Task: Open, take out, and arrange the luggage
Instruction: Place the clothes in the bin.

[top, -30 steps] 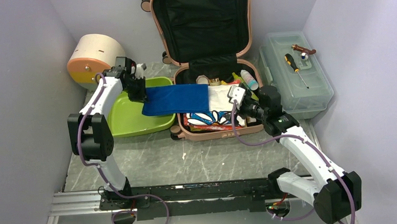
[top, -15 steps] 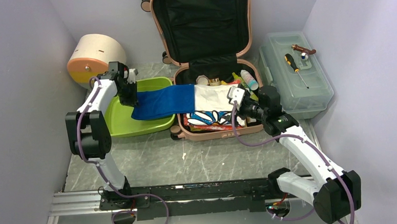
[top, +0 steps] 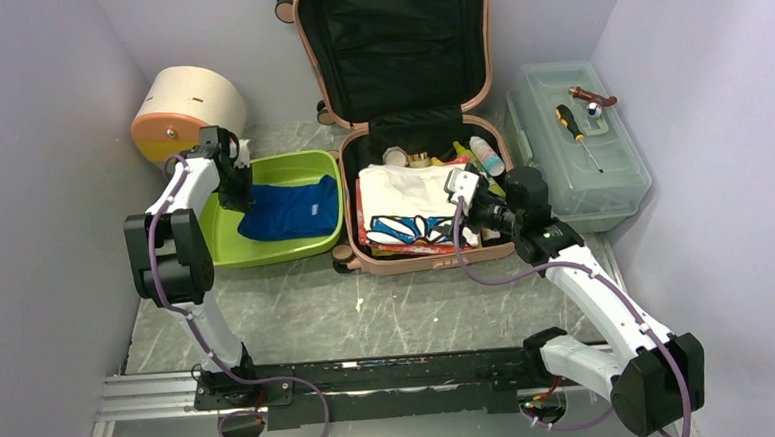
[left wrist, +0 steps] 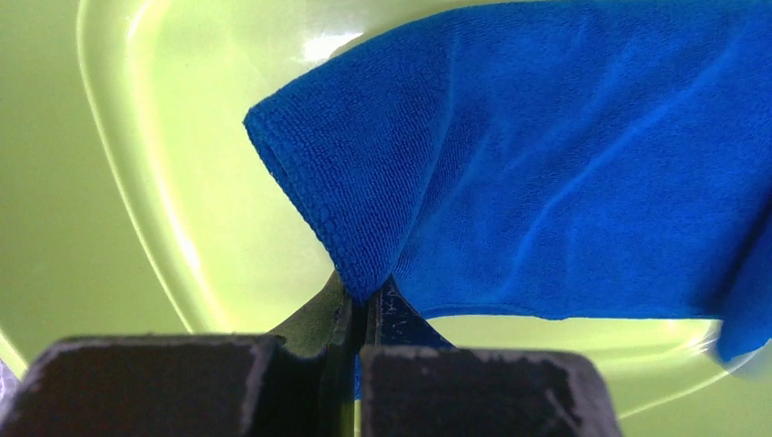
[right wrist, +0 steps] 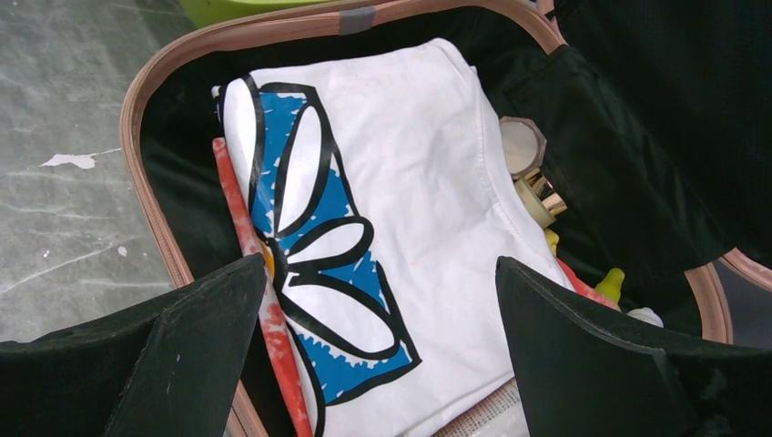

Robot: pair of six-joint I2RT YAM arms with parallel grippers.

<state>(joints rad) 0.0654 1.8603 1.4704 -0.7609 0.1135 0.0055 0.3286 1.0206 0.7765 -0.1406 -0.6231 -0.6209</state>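
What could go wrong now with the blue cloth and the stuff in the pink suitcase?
1. The left gripper is pinched shut on a corner of the blue cloth. If it lifts away before letting go, the cloth may drag back out of the green tray.
2. The right gripper hangs open over the white shirt in the luggage. A careless grab could also drag out the red item underneath.

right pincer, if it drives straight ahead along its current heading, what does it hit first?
Most likely the white flower-print T-shirt, on top in the open luggage. The open right pincer aims at it; the gap is hard to judge.
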